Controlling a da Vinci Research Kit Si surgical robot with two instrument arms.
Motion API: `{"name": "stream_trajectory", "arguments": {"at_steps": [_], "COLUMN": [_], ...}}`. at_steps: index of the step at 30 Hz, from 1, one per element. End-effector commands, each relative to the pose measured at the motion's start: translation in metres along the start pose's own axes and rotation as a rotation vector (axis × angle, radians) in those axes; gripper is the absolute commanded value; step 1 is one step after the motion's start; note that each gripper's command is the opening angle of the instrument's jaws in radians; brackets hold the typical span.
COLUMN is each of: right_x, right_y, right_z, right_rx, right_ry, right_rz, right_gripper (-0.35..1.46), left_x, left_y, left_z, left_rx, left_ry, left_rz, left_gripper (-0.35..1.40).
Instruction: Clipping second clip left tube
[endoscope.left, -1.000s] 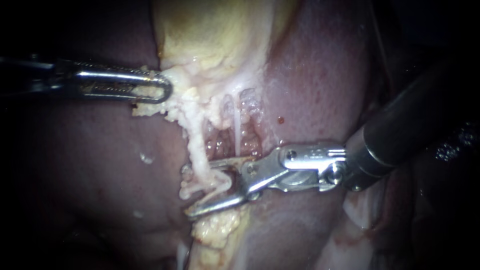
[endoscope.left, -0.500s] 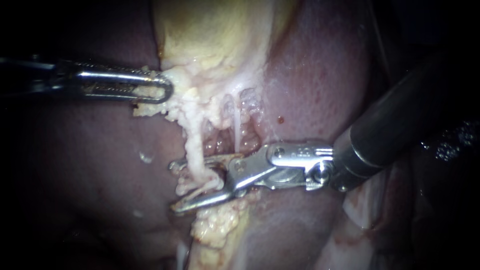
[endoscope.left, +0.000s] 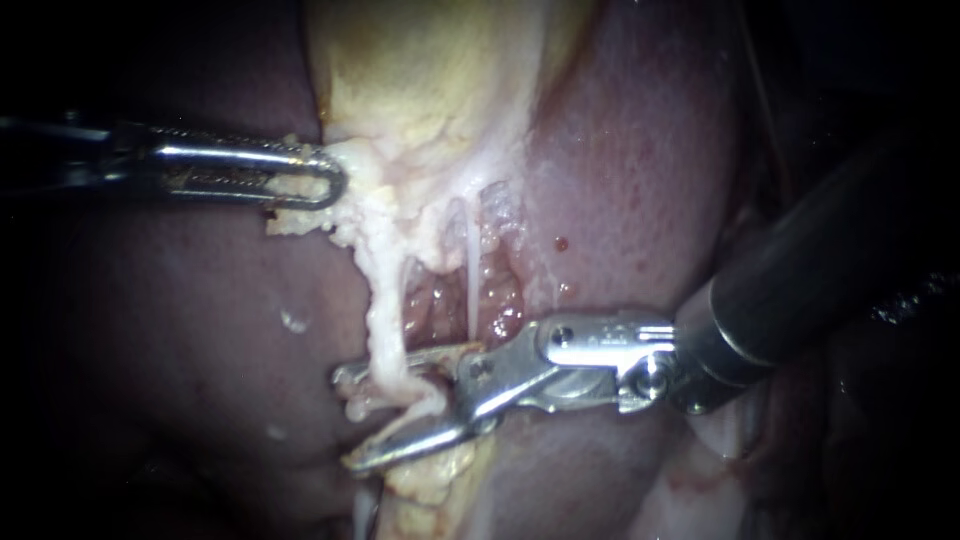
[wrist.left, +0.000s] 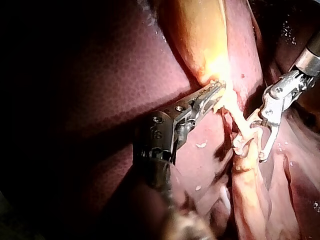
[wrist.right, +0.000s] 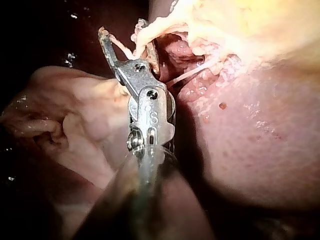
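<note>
My left instrument (endoscope.left: 325, 182) comes in from the left, its jaws shut on the pale fatty edge of the gallbladder (endoscope.left: 420, 90) and holding it taut. From that edge the left tube (endoscope.left: 385, 310), a whitish cord, runs down over the liver (endoscope.left: 200, 330). A thinner right tube (endoscope.left: 470, 260) runs beside it. My right instrument (endoscope.left: 347, 418) has its jaws open, one on each side of the left tube's lower end. The left wrist view shows the same grip (wrist.left: 214, 92) and the straddled tube (wrist.left: 245, 132). In the right wrist view the open jaws (wrist.right: 122, 30) flank the tube (wrist.right: 145, 35).
Reddish raw tissue (endoscope.left: 450, 305) shows between the two tubes. Yellow fat (endoscope.left: 425, 480) lies under the right instrument's lower jaw. The right instrument's dark shaft (endoscope.left: 800, 290) crosses the liver at the right. Pale folded tissue (wrist.right: 60, 125) lies beside the right instrument.
My right instrument has pushed leftward, so its open jaws now reach past the left tube on both sides, then dropped slightly. The left instrument has held still.
</note>
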Motion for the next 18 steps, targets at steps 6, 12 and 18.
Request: {"name": "stream_trajectory", "arguments": {"at_steps": [6,12,18], "right_x": [0.0,-0.0001,-0.0003], "right_y": [0.0003,0.0003,0.0], "right_z": [-0.0004,-0.0006,-0.0011], "right_rx": [-0.014,-0.029,-0.03], "right_ry": [0.003,0.005,0.007], "right_rz": [0.025,0.036,0.178], "right_gripper": [0.13,-0.16,-0.35], "left_x": [0.0,0.0,0.0], "left_y": [0.0,0.0,-0.0001], "left_z": [0.0,0.0,0.0], "left_rx": [0.0,0.0,0.003], "left_ry": [0.0,0.0,0.001], "left_rz": [0.0,0.0,0.0], "left_gripper": [-0.35,-0.35,-0.35]}}
